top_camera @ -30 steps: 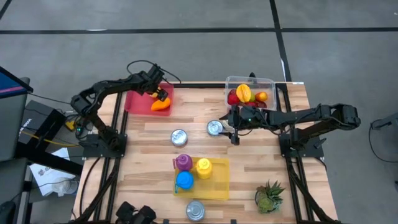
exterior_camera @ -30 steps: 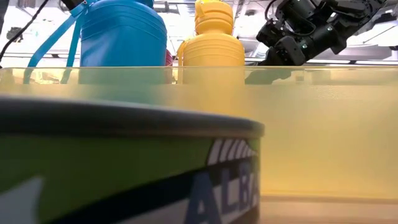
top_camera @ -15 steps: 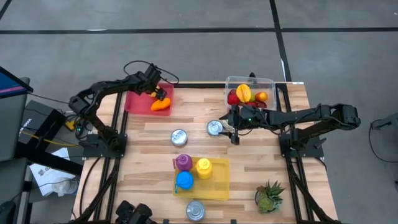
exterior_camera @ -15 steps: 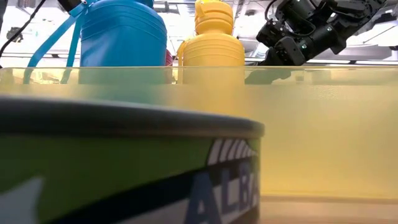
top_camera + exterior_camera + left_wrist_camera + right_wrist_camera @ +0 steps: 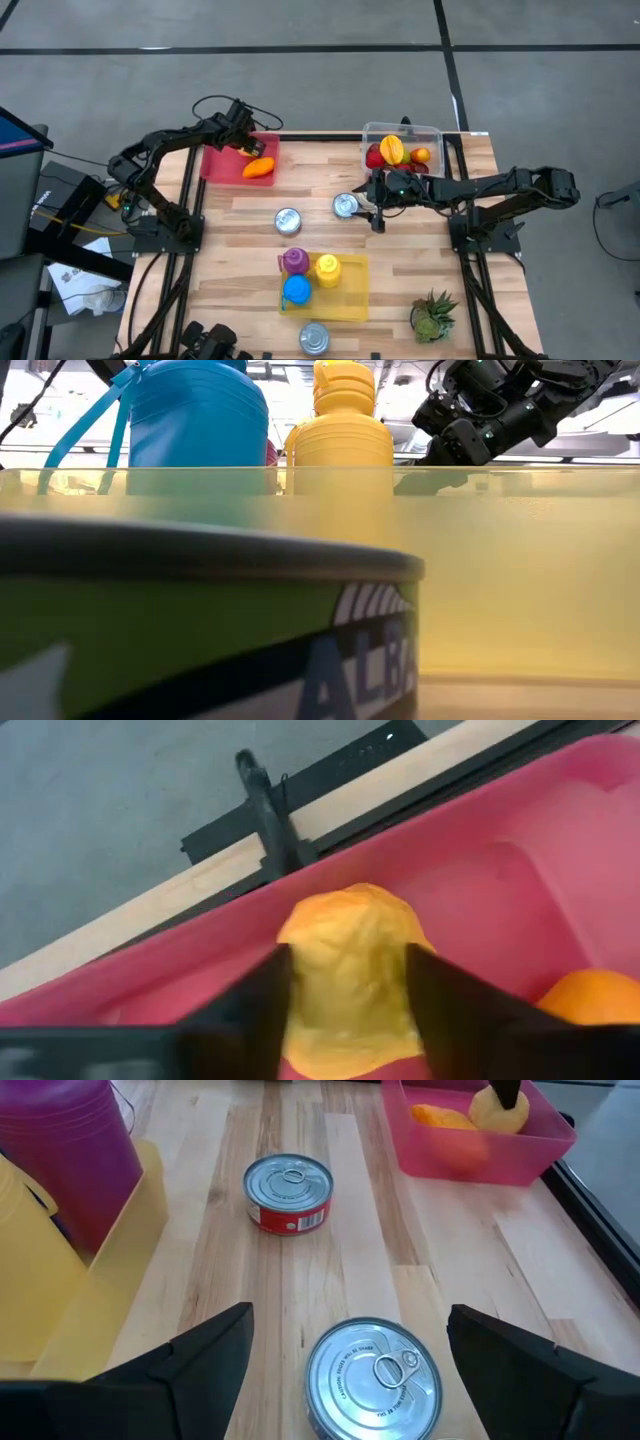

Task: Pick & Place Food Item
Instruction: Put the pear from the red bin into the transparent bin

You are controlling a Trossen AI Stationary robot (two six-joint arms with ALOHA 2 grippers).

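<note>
My left gripper (image 5: 246, 147) is over the pink tray (image 5: 215, 160) at the table's far left and is closing on a pale yellow, bumpy food item (image 5: 348, 980). In the high view the gripper hides that item. An orange food item (image 5: 259, 169) lies on the tray floor beside it. My right gripper (image 5: 350, 1320) hangs open above a silver can (image 5: 373, 1377) near the table's middle, one finger on each side and clear of it. A clear box (image 5: 432, 130) of red, yellow and orange fruit stands at the far right. My left gripper is closing its two fingers around the yellow food item, one on each of its opposite sides (image 5: 300, 970). The fingers come from above, slanting down into the tray. The item sits low inside the pink tray (image 5: 470, 1155); I cannot tell whether its underside touches the floor.
A second can with a red label (image 5: 288, 221) stands left of the first can. A yellow tray (image 5: 350, 295) near the front holds purple, yellow and blue bottles. Another can (image 5: 314, 338) stands at the near edge and a small plant (image 5: 432, 315) at the near right.
My left gripper has shifted a little toward the table's far left corner over the pink tray, and has begun to close on the yellow item. The orange item has stayed in place.
</note>
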